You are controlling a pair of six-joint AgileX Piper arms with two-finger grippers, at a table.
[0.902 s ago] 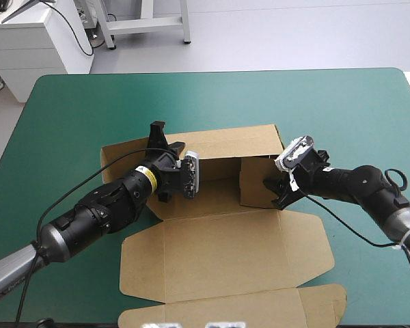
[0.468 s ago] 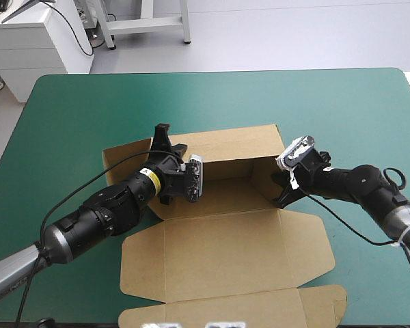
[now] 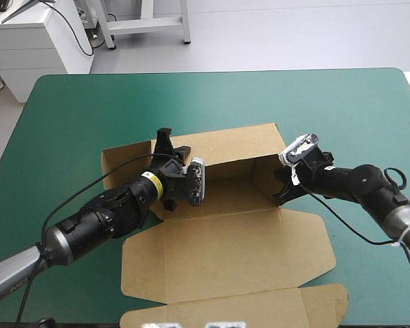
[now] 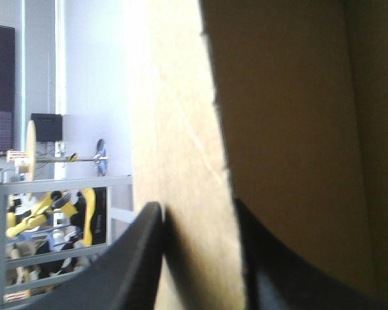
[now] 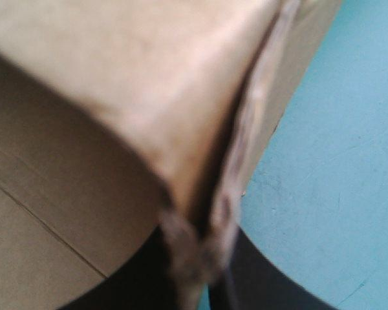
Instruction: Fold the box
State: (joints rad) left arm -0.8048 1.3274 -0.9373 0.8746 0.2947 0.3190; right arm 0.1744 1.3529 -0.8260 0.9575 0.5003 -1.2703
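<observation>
One box (image 3: 225, 253), left gripper (image 4: 197, 216), right gripper (image 5: 199, 255) (only the right clamping a wall)

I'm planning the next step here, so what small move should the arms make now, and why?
Probably open the left tool further to let go of the board. On the brown cardboard box, the right wall already stands, pinched by the right tool, while the left side panel lies nearly flat on the teal-green table cover, the left tool opening around the board's edge beside it.
</observation>
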